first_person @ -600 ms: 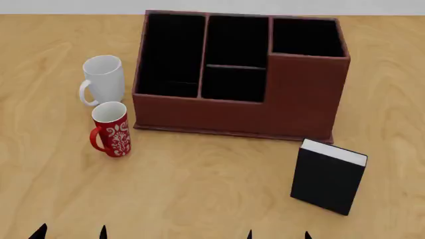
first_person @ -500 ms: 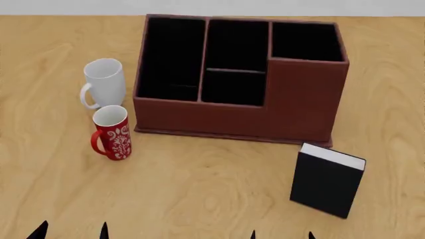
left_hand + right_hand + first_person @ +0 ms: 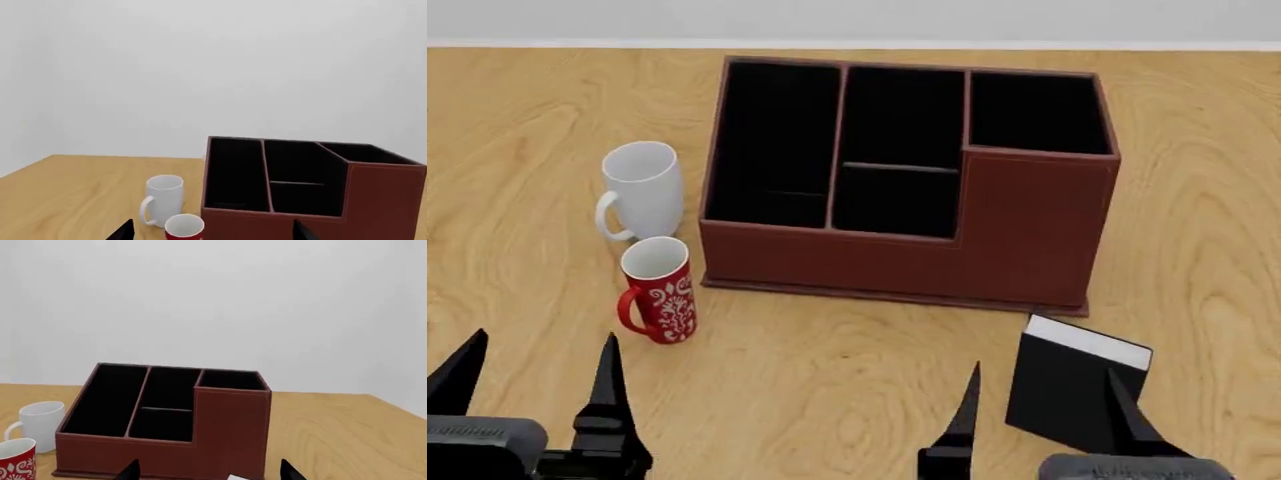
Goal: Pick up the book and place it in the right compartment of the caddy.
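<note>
Right now the book [image 3: 1077, 385] stands upright on the wooden surface [image 3: 827, 370], just in front of the caddy [image 3: 908, 180] at its right end, apart from its front wall. The right gripper [image 3: 1041, 415] hovers close by with its fingers spread, one fingertip overlapping the book's cover in the head view; the left gripper [image 3: 534, 385] is also spread and holds nothing.

Likely the main risk is a knock: the book is tall and stands on a narrow edge, so a fingertip brushing its cover during the approach could tip it flat, making a grasp harder. A pinch taken too near one corner could also let it swing in the grip. When lifting, the right compartment [image 3: 1038, 112] sits behind the taller front wall, so the book's lower edge could catch that wall if not raised enough.

Beyond that, a white mug [image 3: 641, 190] and a red patterned mug [image 3: 659, 290] stand near the caddy's left end, well apart from the book. Nothing lies between the book and the compartment except the caddy's own wall
</note>
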Robot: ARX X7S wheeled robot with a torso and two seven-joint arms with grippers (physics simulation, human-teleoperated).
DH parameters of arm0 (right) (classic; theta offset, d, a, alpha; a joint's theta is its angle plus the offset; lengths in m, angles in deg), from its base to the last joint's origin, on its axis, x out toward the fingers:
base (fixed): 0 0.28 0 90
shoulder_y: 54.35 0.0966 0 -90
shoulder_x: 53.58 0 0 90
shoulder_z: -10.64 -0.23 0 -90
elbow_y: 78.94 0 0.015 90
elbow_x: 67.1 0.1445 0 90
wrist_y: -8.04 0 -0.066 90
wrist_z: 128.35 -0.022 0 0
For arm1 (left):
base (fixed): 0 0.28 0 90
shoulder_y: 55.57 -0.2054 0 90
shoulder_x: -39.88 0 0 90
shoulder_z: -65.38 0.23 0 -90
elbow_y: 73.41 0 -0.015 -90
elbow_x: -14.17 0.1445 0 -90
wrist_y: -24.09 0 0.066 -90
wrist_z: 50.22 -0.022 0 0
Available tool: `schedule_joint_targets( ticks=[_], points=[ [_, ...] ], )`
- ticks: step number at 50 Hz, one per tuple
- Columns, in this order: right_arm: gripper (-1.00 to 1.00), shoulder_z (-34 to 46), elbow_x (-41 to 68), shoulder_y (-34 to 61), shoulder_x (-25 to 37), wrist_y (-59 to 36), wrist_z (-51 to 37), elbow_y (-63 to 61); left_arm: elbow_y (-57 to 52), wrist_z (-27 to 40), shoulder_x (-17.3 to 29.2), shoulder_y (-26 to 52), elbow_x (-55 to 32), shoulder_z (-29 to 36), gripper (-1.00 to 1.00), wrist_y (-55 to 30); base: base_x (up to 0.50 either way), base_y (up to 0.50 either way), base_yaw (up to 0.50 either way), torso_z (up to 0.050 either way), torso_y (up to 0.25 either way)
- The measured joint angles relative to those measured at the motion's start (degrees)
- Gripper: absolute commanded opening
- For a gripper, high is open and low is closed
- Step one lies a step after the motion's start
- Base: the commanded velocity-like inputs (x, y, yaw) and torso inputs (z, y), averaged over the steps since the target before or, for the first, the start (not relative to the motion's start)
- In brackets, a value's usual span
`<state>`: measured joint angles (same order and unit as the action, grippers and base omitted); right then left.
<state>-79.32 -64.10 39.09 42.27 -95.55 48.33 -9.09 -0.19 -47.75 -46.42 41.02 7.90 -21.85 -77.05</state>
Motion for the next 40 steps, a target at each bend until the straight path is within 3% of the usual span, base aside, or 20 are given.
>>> schedule_joint_targets(
  ticks=[11, 26, 40],
  points=[
    [1.00, -0.26, 0.78, 2.49, 2.36, -6.99, -0.56, -7.59, -3.67, 1.00, 1.63, 3.24, -0.28, 1.47, 1.00, -3.25, 0.00, 0.00, 0.00, 0.050, 0.000],
    [1.00, -0.30, 3.55, 0.98, 4.87, -7.83, 0.83, -11.47, -5.87, 0.85, 4.26, 2.29, 0.20, 3.65, 1.00, -3.07, 0.07, -0.46, 0.00, 0.000, 0.000],
    [1.00, -0.35, 4.67, -0.13, 6.12, -6.52, 0.47, -12.23, -7.59, 1.85, 5.62, 1.78, 1.33, 4.84, 1.00, -2.96, 0.40, -0.31, 0.00, 0.000, 0.000]
  ],
)
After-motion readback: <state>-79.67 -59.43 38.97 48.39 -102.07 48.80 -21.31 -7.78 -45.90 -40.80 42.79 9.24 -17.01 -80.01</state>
